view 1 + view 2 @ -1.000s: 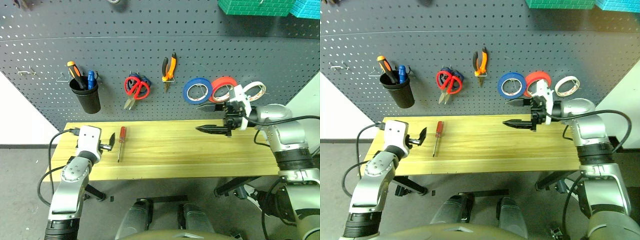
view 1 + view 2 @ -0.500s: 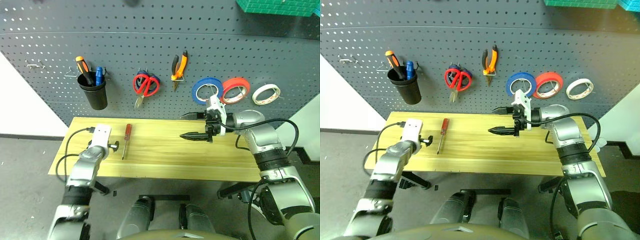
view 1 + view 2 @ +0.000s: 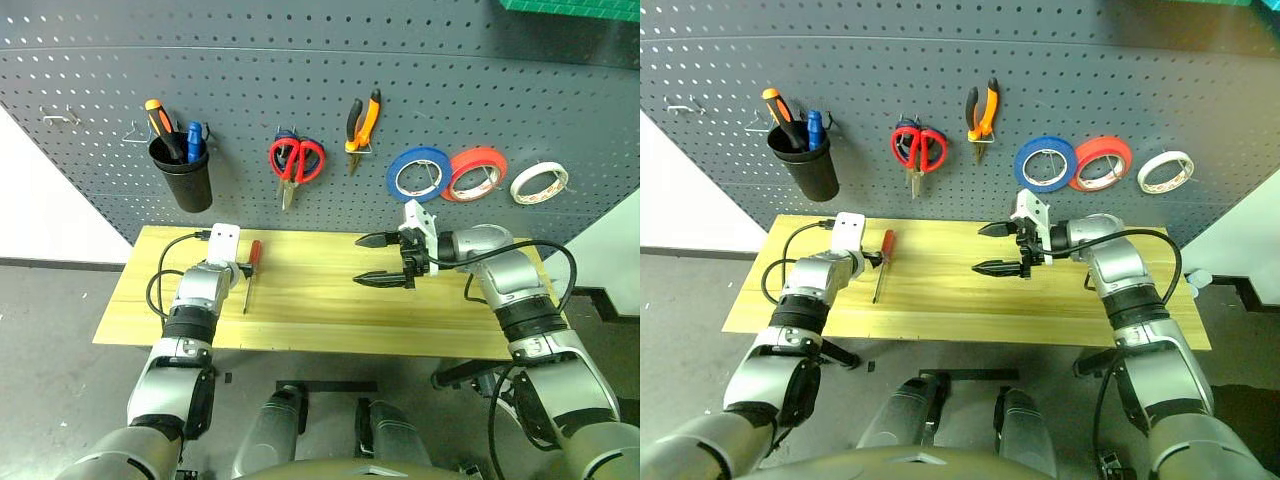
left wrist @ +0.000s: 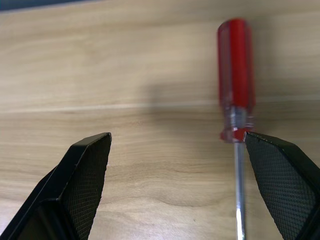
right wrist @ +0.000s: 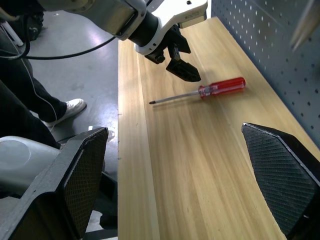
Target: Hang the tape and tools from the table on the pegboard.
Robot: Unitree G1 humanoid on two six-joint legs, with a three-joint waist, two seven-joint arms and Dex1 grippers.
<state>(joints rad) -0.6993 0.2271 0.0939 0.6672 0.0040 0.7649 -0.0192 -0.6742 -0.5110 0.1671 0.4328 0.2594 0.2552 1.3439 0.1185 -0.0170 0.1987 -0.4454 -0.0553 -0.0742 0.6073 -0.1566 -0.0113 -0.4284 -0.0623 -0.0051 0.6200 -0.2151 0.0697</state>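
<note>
A slim red-handled screwdriver [image 3: 252,262] lies on the pale wood table [image 3: 330,312], toward its left end. My left gripper [image 3: 243,269] is open and low over the table at the screwdriver. In the left wrist view the red handle [image 4: 236,75] ends right at one fingertip [image 4: 270,155], inside the gap. My right gripper [image 3: 360,260] is open and empty above the middle of the table, pointing left. On the pegboard [image 3: 300,70] hang red-handled scissors [image 3: 297,160], orange-and-black pliers [image 3: 362,122] and the whitish tape [image 3: 538,182].
A blue roll [image 3: 418,174] and a red-orange roll [image 3: 476,173] hang beside the whitish tape. A black cup [image 3: 184,178] on the pegboard holds an orange-and-black and a blue screwdriver. A person's shoe [image 5: 72,107] stands on the floor past the table's left end.
My left arm has reached forward and down, bringing its open gripper to the screwdriver. My right gripper has drifted left and lower, away from the hanging rolls. The camera view has shifted.
</note>
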